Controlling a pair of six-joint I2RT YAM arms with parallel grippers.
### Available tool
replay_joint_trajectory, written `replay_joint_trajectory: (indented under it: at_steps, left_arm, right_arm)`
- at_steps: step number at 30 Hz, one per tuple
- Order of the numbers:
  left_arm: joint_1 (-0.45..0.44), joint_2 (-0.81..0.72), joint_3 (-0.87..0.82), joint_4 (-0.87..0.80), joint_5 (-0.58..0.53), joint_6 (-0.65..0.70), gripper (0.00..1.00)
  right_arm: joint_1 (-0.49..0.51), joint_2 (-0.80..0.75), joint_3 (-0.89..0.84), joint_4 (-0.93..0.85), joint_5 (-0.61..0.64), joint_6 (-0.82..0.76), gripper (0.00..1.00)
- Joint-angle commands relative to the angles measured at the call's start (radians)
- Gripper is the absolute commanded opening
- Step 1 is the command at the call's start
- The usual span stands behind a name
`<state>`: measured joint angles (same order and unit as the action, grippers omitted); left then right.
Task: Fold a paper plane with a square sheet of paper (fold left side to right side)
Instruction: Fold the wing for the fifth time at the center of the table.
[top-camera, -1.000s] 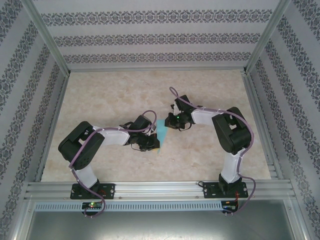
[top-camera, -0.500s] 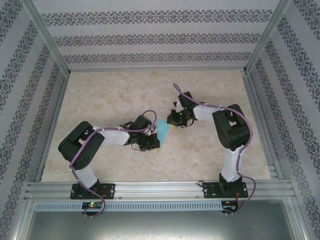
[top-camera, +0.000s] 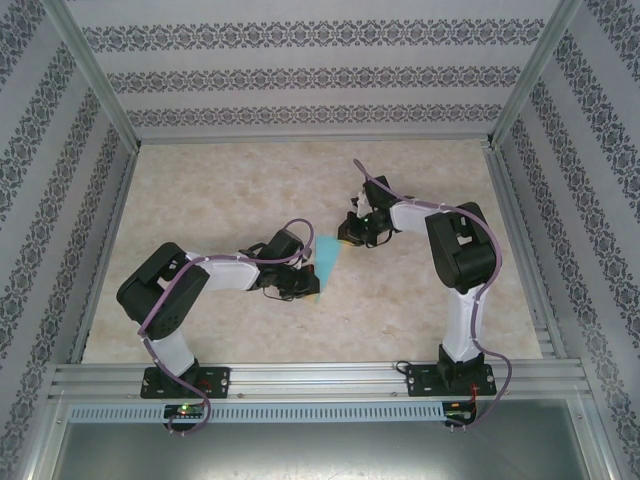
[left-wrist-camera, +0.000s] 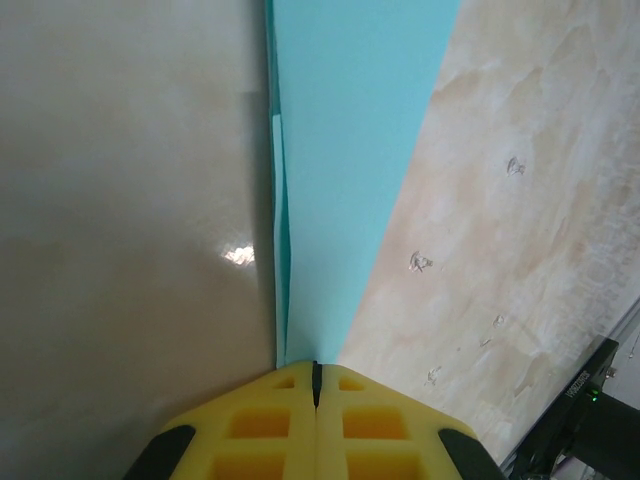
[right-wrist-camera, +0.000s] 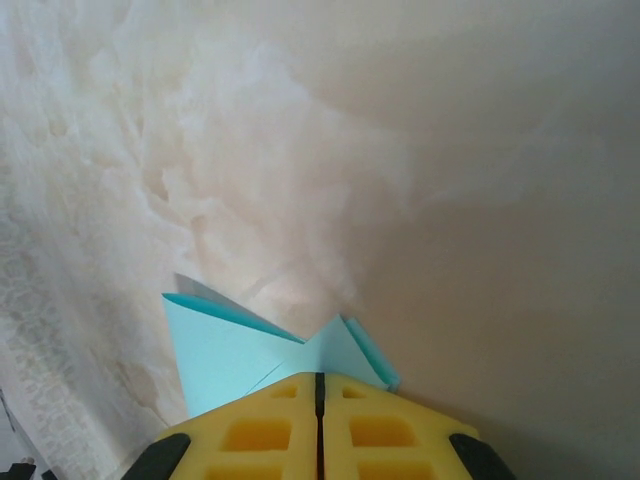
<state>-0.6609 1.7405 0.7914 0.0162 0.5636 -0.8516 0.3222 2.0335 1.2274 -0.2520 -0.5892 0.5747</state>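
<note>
Late fold stage, I'd judge. Your left gripper (left-wrist-camera: 316, 372) is clenched on the near tip of the paper plane (left-wrist-camera: 340, 150), which runs straight ahead of it. Your right gripper (right-wrist-camera: 320, 382) is clenched on the other end. Next move probably needs layers kept aligned while you flatten it.

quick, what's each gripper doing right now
left gripper: shut on the folded paper
right gripper: shut, tips at the folded paper's end; whether it grips it cannot be told
</note>
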Motion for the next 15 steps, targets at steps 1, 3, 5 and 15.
replay_joint_trajectory:
  at_steps: [1, 3, 5, 15]
  left_arm:
    - [-0.020, 0.042, -0.041, -0.122, -0.016, 0.013, 0.01]
    - [-0.022, 0.042, -0.040, -0.122, -0.015, 0.013, 0.01]
    - [-0.022, 0.040, -0.041, -0.121, -0.015, 0.011, 0.01]
    - [-0.024, 0.027, -0.034, -0.086, -0.006, 0.009, 0.05]
  right_arm:
    - [-0.050, 0.036, 0.030, 0.023, 0.112, -0.025, 0.07]
    - [-0.054, 0.037, 0.034, 0.023, 0.112, -0.023, 0.07]
    - [-0.062, 0.037, 0.037, 0.022, 0.112, -0.022, 0.07]
    - [-0.071, 0.014, 0.047, 0.019, 0.094, -0.021, 0.08]
